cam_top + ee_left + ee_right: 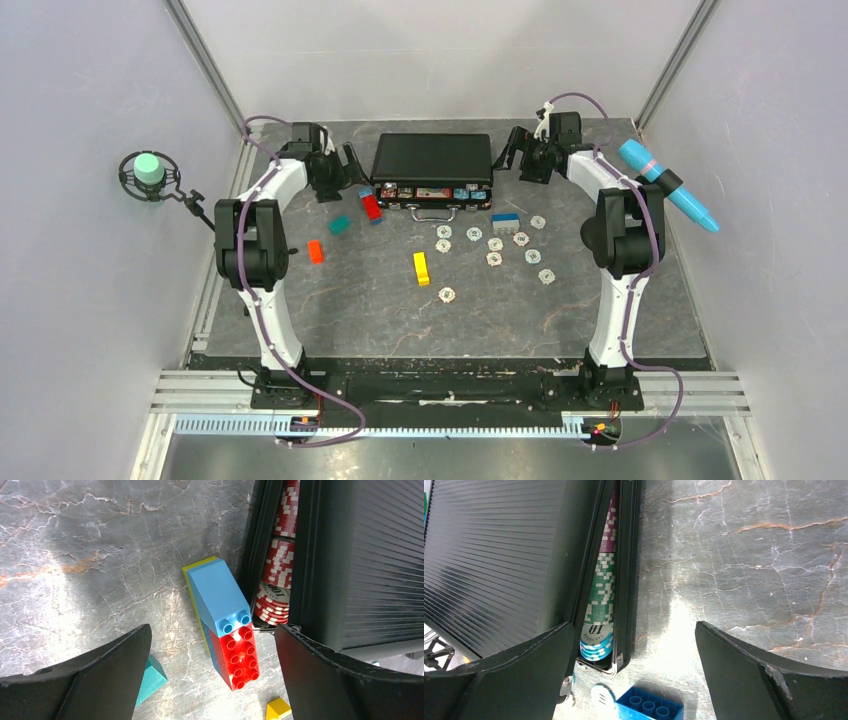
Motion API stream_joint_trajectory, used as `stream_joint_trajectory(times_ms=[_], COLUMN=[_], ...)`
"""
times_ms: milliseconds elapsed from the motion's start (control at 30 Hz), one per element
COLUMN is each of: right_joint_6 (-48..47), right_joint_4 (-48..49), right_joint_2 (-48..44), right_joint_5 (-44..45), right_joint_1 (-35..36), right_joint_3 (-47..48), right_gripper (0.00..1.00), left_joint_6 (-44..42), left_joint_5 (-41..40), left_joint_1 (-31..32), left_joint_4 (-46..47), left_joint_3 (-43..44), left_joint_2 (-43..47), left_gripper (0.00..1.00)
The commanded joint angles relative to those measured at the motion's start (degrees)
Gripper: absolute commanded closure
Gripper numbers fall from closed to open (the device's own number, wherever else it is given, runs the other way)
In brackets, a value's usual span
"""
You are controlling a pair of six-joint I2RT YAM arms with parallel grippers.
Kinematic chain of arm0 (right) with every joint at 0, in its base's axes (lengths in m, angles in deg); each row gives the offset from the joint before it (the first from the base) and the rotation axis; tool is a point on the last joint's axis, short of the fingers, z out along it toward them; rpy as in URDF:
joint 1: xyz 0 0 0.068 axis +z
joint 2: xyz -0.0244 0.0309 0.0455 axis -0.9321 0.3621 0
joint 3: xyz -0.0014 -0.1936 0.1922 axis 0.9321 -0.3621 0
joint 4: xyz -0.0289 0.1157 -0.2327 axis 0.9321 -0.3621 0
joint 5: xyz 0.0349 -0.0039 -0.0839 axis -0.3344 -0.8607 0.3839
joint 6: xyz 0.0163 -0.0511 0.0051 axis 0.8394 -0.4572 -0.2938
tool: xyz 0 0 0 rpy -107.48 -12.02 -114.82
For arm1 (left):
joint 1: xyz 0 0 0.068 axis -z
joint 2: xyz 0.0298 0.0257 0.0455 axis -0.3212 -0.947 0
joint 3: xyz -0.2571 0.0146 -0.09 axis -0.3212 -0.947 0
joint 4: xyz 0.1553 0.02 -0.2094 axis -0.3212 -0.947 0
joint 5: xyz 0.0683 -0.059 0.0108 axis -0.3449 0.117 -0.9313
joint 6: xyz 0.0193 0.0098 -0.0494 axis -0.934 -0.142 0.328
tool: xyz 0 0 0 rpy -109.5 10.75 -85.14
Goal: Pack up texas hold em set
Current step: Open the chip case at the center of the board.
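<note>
The black briefcase (pixel 432 160) sits at the back centre, its lid partly lowered, chip rows (pixel 430 192) showing along its front with the silver handle (pixel 432 212). Several small round pale-edged chips (pixel 495 243) lie scattered on the table in front. My left gripper (pixel 350 165) is open and empty at the case's left end; its view shows red chips (pixel 277 575) in the gap of the case (pixel 370 560). My right gripper (pixel 512 152) is open and empty at the case's right end; its view shows green and blue chips (pixel 600 620) inside the case (pixel 499 555), and one pale chip (pixel 603 697).
A red-and-blue brick stack (pixel 371 205) (pixel 230 625), teal wedge (pixel 339 225) (pixel 150 677), orange block (pixel 316 251), yellow block (pixel 421 268) and blue brick (pixel 505 222) (pixel 649 707) lie around the case. A blue marker-like tool (pixel 665 185) hangs at right.
</note>
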Motion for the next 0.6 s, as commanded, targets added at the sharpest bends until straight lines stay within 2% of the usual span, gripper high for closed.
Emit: stream_joint_trajectory(times_ms=[0,167,567], right_joint_6=[4.0,4.3,4.5], right_joint_4=[9.1,9.3,9.3], right_joint_2=[-3.3,-3.1,-3.0], right_joint_5=[-9.7,-10.0,-9.8], right_joint_1=[3.3,3.3,3.3], right_joint_3=[4.4,4.5,5.0], right_gripper=[0.02,0.02,0.02], left_joint_6=[2.8,3.1,7.5], left_joint_5=[3.7,4.6,13.2], left_joint_1=[0.2,0.2,0.2], left_joint_4=[1.6,2.4,10.9], left_joint_3=[-0.8,-1.0,-2.4], left_joint_2=[-1.2,-1.5,-0.2], left_gripper=[0.01,0.01,0.01])
